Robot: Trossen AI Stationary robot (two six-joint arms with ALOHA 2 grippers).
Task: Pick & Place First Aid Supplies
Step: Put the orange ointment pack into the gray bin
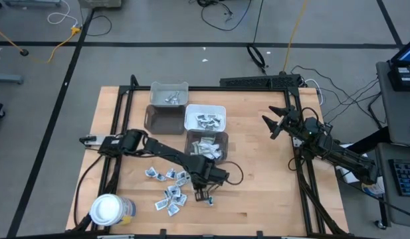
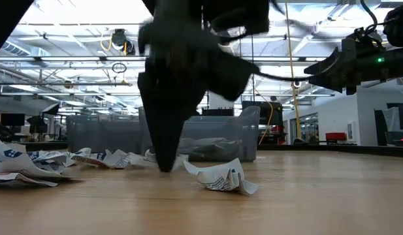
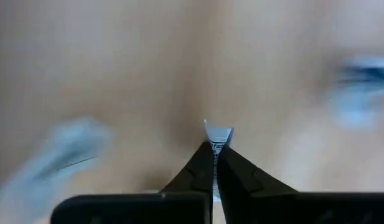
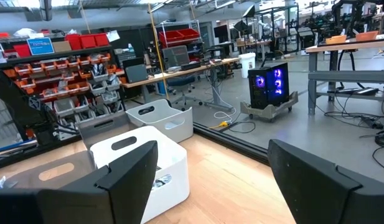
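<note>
A white-lidded jar [image 1: 106, 209] stands at the table's [image 1: 271, 212] front left corner. The loose paper packets [image 1: 168, 189] are scattered near the front edge, left of centre. At their right end the left gripper [image 1: 205, 196] is down at the tabletop, fingers pinched together on one small printed packet [image 3: 218, 134]. The right gripper [image 1: 276, 121] hangs above the table's right side, fingers spread wide and holding nothing.

I'm looking past the wooden counter [image 1: 271, 199] at a grey floor [image 1: 158, 26] crossed by dark tape lines and loose cables [image 1: 224, 13]. Out in the room I see shelves of red bins [image 4: 73, 56], a desk [image 4: 198, 68], a lit computer tower [image 4: 271, 84], and bright ceiling lights [image 2: 70, 39] on open trusses.
</note>
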